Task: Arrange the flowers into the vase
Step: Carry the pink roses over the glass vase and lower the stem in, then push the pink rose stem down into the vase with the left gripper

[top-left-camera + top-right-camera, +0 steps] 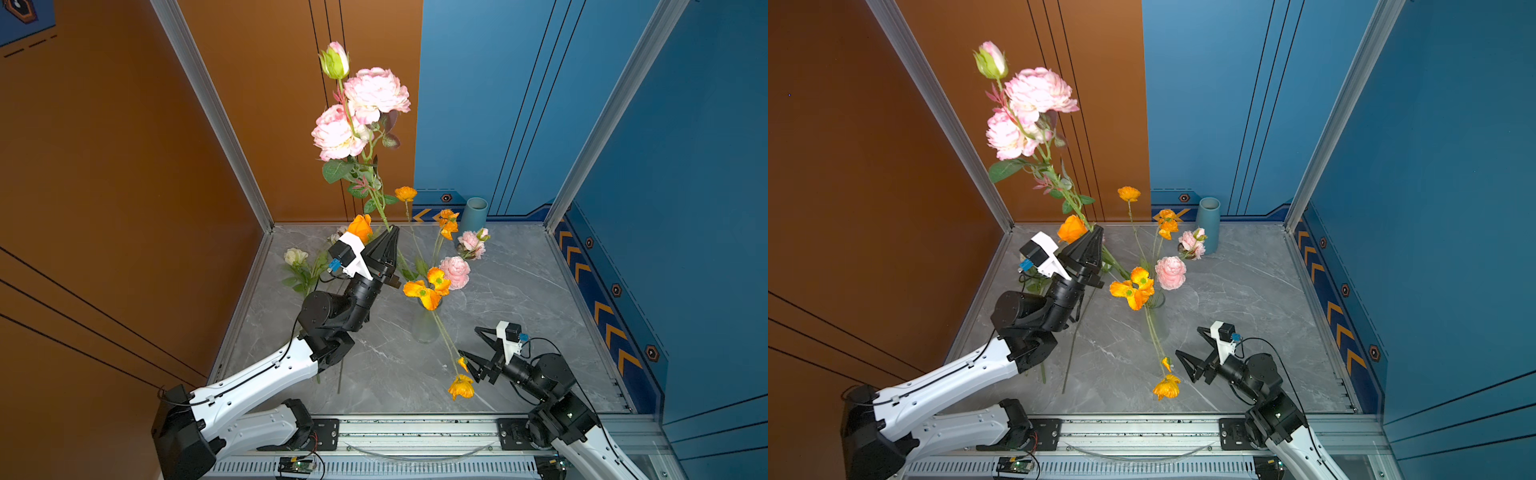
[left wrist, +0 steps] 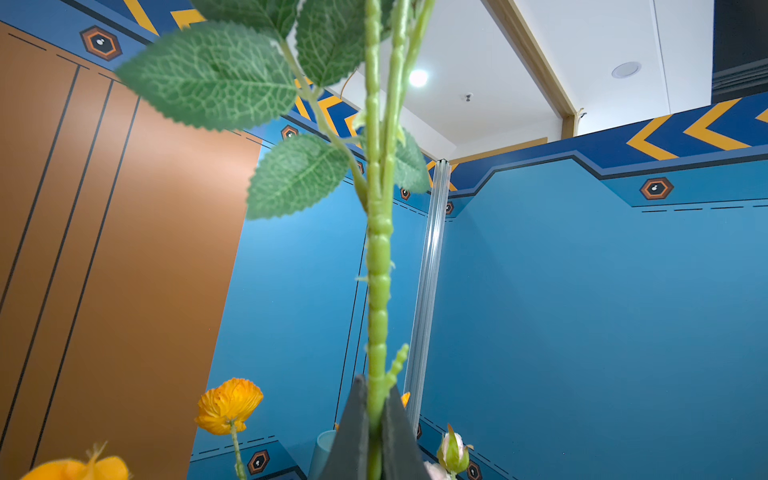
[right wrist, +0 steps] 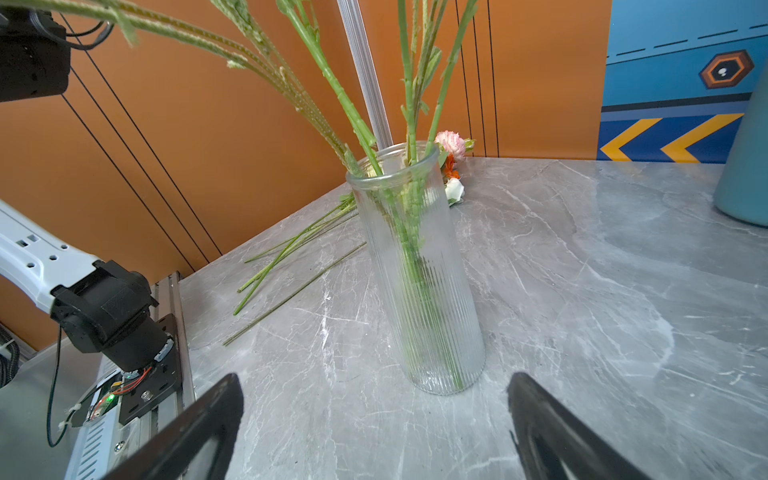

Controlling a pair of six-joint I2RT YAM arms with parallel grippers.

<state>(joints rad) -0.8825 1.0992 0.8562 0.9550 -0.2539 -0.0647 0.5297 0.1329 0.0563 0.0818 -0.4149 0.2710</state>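
My left gripper [image 1: 392, 231] is clamped tight on the green stem [image 2: 379, 270] of a pink rose spray [image 1: 374, 95]. The left wrist view shows the stem pinched between both black fingertips, with leaves above. From the grip the spray rises nearly upright, its blooms and bud high in the upper middle of both top views. Below my fingers the stem slants down and right toward the glass vase [image 1: 424, 328] at the centre of the frame. The right wrist view shows a thick knobbed stem entering the vase's mouth, but I cannot be sure it is this one.

I judge this the insertion step. The vase already holds orange poppies [image 1: 424, 291] and a pink bloom [image 1: 455, 272]. The next move calls for sliding the stem down among those crowded stems without tipping the vase, then letting go.

My left arm reaches in from the lower left, elbow bent and wrist cocked upward. My right gripper [image 1: 469, 341] gapes wide and empty at lower right, facing the vase, near it but apart. More flowers [image 1: 296, 256] lie on the table [image 1: 519, 299] at left, partly behind my arm.
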